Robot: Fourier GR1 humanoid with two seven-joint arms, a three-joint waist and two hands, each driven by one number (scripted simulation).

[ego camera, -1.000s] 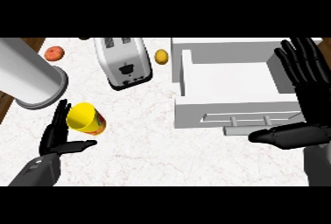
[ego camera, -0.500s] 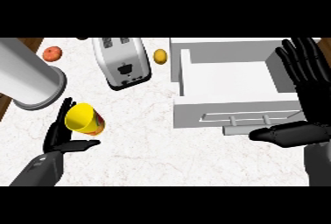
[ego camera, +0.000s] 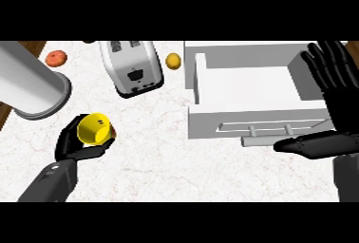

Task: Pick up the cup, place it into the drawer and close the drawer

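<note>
A yellow cup (ego camera: 95, 128) lies tilted at the lower left of the counter, its open mouth facing up toward me. My left hand (ego camera: 71, 144) is curled round it, fingers and thumb wrapping its sides. The white drawer (ego camera: 245, 121) stands pulled open at the right, its inside bare, with a handle bar (ego camera: 263, 128) on its front. My right hand (ego camera: 335, 102) is open beside the drawer's right wall, fingers straight and pointing up, thumb stretched left below the drawer front.
A white toaster (ego camera: 132, 67) sits at the top centre. A large grey metal cylinder (ego camera: 29, 90) lies at the upper left, close above the cup. An orange fruit (ego camera: 56, 58) and a small yellow fruit (ego camera: 173, 60) rest near the counter's far edge.
My left hand has closed round the yellow cup and tipped it so its mouth now faces up. The right hand has stayed where it was.
</note>
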